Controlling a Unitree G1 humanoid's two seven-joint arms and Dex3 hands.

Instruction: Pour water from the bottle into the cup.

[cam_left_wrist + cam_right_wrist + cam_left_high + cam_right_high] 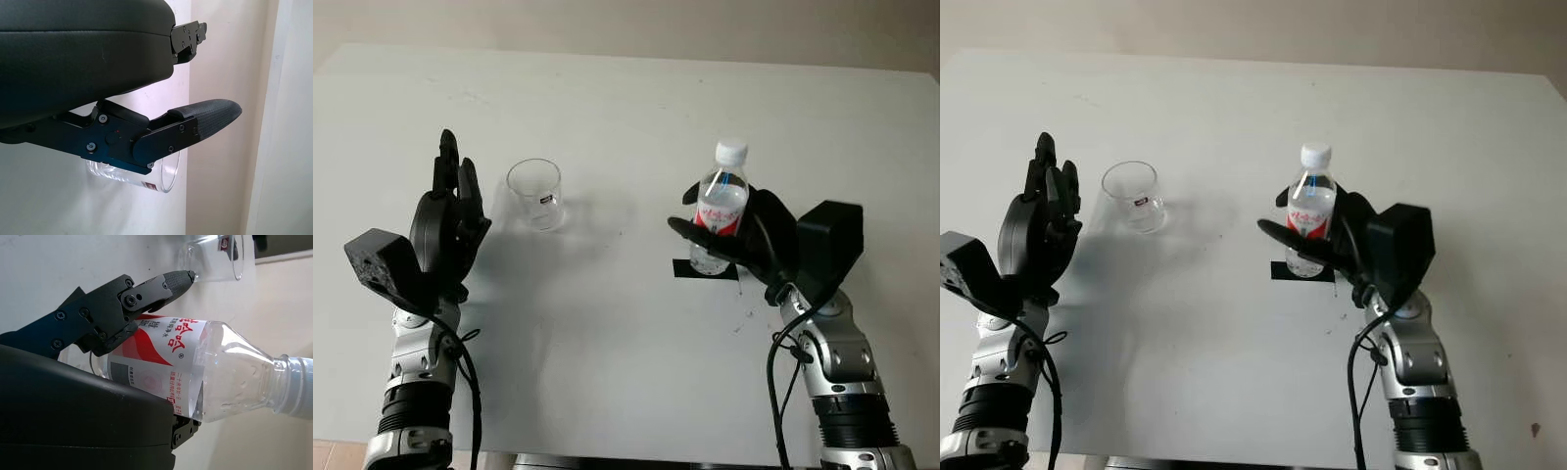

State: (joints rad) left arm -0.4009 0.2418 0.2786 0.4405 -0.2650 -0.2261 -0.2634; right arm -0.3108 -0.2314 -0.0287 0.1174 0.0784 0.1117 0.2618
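Observation:
A clear plastic bottle (722, 201) with a white cap and a red-and-white label stands upright on a black tape mark (683, 269) right of the table's middle. My right hand (683, 209) is wrapped around its lower half, thumb on one side and fingers on the other; in the right wrist view a finger (146, 291) lies across the label of the bottle (230, 377). The cap is on. An empty clear glass cup (535, 193) stands to the left. My left hand (450, 211) is open and held upright just left of the cup, apart from it.
The white table (626, 98) runs far back to a beige wall. The cup (164, 174) sits to the right of my left hand's fingers. Between cup and bottle lies a stretch of bare tabletop.

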